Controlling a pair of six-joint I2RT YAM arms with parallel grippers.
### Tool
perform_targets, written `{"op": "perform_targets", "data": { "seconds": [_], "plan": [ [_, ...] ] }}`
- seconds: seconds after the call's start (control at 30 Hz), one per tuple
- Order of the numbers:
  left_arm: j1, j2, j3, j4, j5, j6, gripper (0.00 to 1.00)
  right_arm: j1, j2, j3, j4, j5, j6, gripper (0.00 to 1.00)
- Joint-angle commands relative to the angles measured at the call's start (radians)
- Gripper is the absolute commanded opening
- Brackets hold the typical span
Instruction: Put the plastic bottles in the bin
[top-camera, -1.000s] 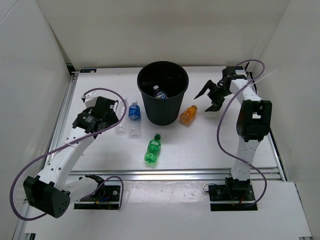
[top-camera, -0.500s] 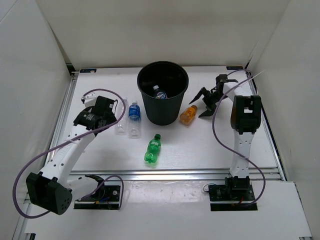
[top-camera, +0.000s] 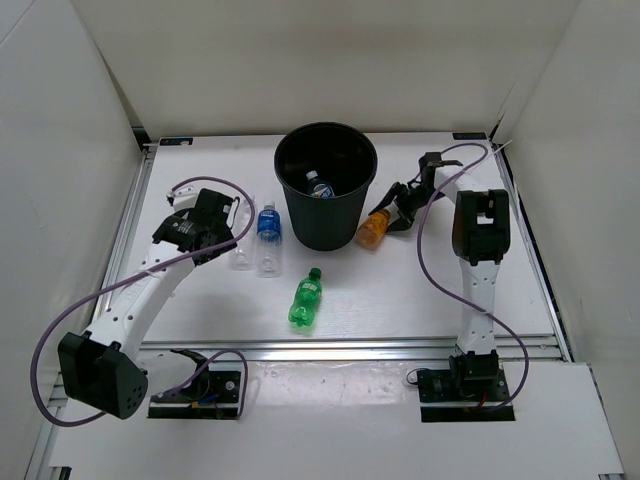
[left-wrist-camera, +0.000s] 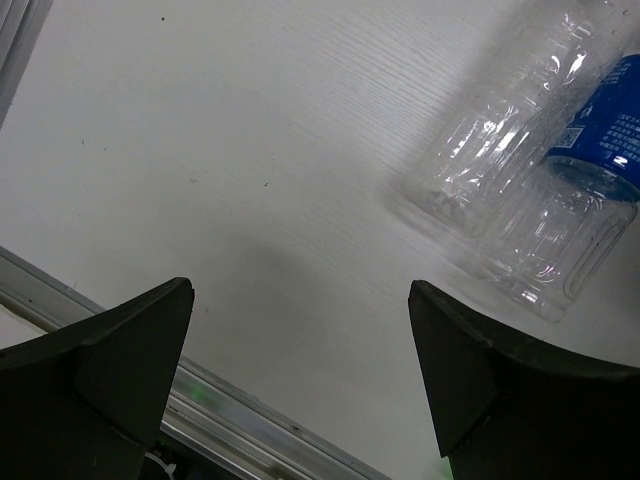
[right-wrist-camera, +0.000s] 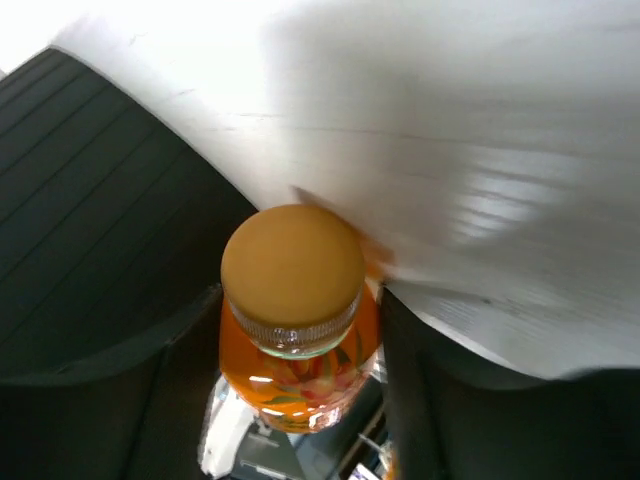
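Right wrist view: the orange bottle (right-wrist-camera: 292, 300) shows its cap and shoulder only. Its lower body is hidden between the right fingers (right-wrist-camera: 100, 400), which the lower edge cuts off. The surface (right-wrist-camera: 480, 150) behind is blurred. The bin (right-wrist-camera: 80, 170) wall runs out past the left edge.

Left wrist view: the clear bottle (left-wrist-camera: 490, 150) and the blue-labelled bottle (left-wrist-camera: 575, 210) are cut off at the upper right, caps out of frame. The clear one is sharp. The left fingers (left-wrist-camera: 90, 380) are cropped at the bottom.

Top view: the bottle in the bin (top-camera: 320, 186) is only partly made out, and its label is too small to read.
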Motion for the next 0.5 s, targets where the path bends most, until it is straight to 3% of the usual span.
{"op": "perform_targets", "data": {
  "seconds": [0.0,0.23,0.33,0.47],
  "plan": [
    [0.004,-0.005,0.044,-0.008,-0.004,0.003,1.0,-0.001,-0.002,-0.029,-0.006,0.073,-0.047,0.53],
    [0.004,0.005,0.044,-0.008,-0.004,0.003,1.0,-0.07,-0.217,-0.164,-0.017,0.205,-0.084,0.24],
    [0.004,0.015,0.053,0.001,-0.004,0.012,1.0,-0.116,-0.342,-0.187,-0.017,0.23,-0.084,0.2],
    [0.004,0.038,0.063,0.01,-0.004,0.023,1.0,-0.168,-0.463,-0.08,-0.052,0.218,-0.059,0.12]
  ]
}}
